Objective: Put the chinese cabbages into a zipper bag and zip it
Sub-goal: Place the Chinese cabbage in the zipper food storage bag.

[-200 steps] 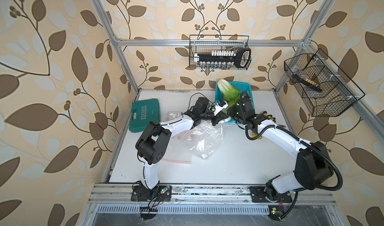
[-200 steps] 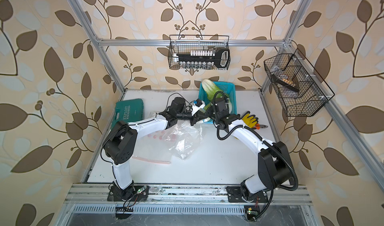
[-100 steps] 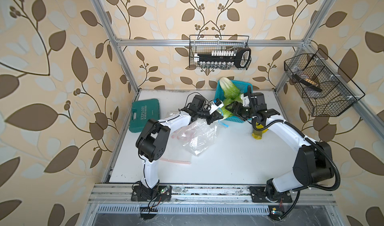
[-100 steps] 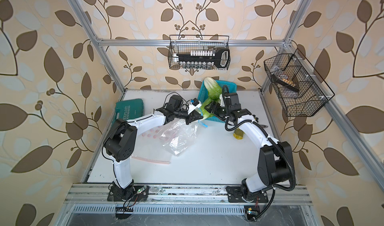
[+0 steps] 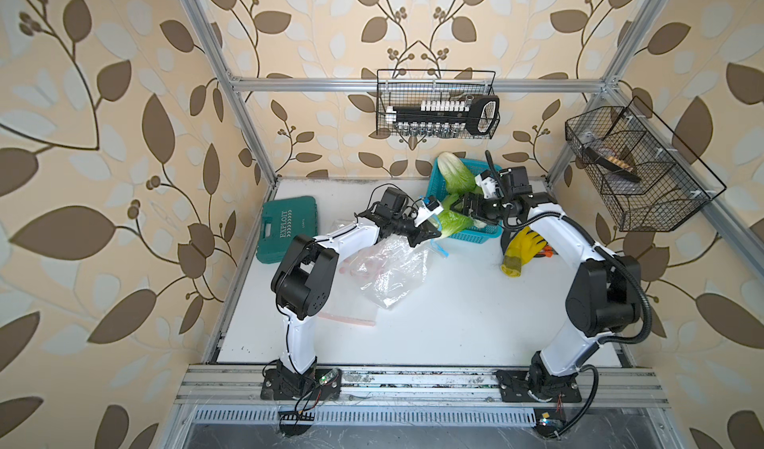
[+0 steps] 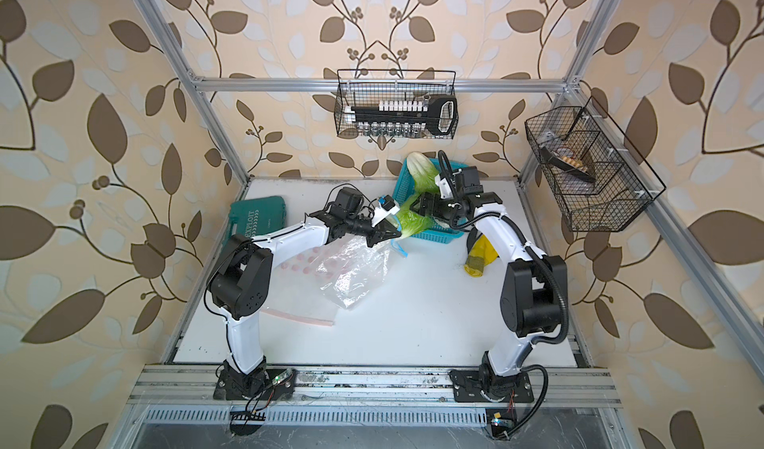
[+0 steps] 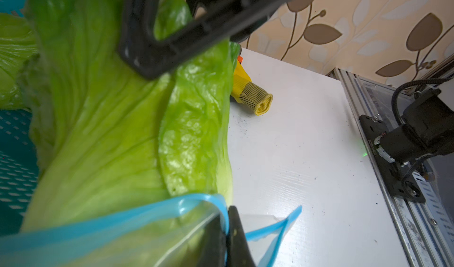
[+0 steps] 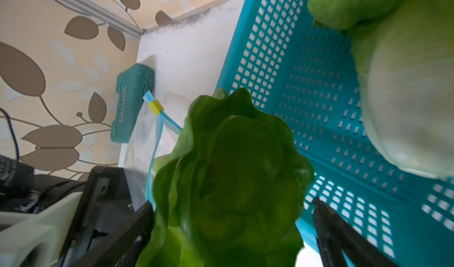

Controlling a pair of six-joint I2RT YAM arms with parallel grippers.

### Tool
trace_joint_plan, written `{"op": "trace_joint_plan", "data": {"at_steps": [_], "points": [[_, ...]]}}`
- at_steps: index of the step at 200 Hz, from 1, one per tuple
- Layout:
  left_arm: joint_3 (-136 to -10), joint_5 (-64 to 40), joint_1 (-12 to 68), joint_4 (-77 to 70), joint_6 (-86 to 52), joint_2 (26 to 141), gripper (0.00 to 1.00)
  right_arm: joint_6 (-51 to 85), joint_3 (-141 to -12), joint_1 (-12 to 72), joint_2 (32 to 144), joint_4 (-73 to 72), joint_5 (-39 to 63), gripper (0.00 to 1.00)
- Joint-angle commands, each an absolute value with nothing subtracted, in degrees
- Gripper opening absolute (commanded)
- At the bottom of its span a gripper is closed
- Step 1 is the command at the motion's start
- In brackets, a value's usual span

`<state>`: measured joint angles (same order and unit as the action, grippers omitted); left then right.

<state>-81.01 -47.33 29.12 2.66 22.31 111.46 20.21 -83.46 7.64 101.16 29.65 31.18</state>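
Right wrist view: my right end effector stands wide open, its two black fingers on either side of the leafy end of a chinese cabbage. A gap shows between the leaves and the finger on the basket side. Just past that finger is the blue perforated basket, with another cabbage head lying in it. Past the opposite finger runs the blue rim of the zipper bag, with its yellow slider farther out.

In the left wrist view, my left end effector is pinched shut on that blue rim. The cabbage's pale stalk end sits inside the bag's mouth, right beside my fingertips.

In both top views my two end effectors nearly meet. The cabbage bridges them, and the bag hangs from my left one down to the white counter. A yellow glove lies close by my right forearm.
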Motion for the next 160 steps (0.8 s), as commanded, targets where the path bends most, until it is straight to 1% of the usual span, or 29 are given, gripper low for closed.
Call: {"op": "trace_joint_plan", "data": {"at_steps": [1, 15, 45, 56, 65, 96, 104, 113, 126, 140, 152, 160], "points": [[-83.0, -48.4, 28.3, 4.3, 24.0, 112.1, 0.00, 17.0, -86.7, 8.4, 104.9, 31.0, 39.6, 0.89], [-83.5, -48.9, 28.4, 5.7, 24.8, 112.1, 0.00, 15.9, -88.0, 8.7, 106.6, 31.8, 42.4, 0.76], [-86.6, -50.6, 28.1, 12.3, 27.7, 111.4, 0.00, 19.1, -83.6, 8.9, 103.3, 25.4, 47.6, 0.34], [-87.5, -51.1, 28.1, 14.2, 28.1, 110.7, 0.00, 21.3, -81.8, 9.0, 102.0, 22.9, 49.7, 0.23], [-88.0, -51.5, 28.1, 16.1, 28.6, 109.7, 0.00, 23.0, -80.3, 9.1, 100.8, 21.4, 51.2, 0.15], [-87.0, -52.2, 28.1, 21.3, 30.0, 104.5, 0.00, 29.9, -73.2, 10.2, 94.6, 15.1, 53.1, 0.07], [-86.8, -52.2, 28.1, 23.1, 30.6, 103.1, 0.00, 33.0, -70.4, 10.4, 92.5, 11.9, 53.5, 0.03], [-86.5, -52.1, 28.1, 25.1, 31.1, 101.5, 0.00, 37.6, -67.2, 10.9, 90.2, 7.0, 54.3, 0.00], [-85.9, -52.7, 28.3, 27.6, 32.0, 99.2, 0.00, 42.7, -63.4, 11.9, 87.2, 1.7, 54.3, 0.00], [-84.9, -53.5, 28.7, 28.6, 32.3, 96.5, 0.00, 46.6, -61.1, 14.2, 85.3, -0.7, 53.5, 0.00], [-84.0, -54.3, 29.5, 29.3, 33.0, 94.3, 0.00, 46.9, -60.5, 17.5, 84.5, -0.7, 53.8, 0.00], [-83.7, -54.7, 30.0, 30.1, 34.3, 93.2, 0.00, 44.4, -60.8, 19.0, 83.6, 2.6, 52.9, 0.00]]}}
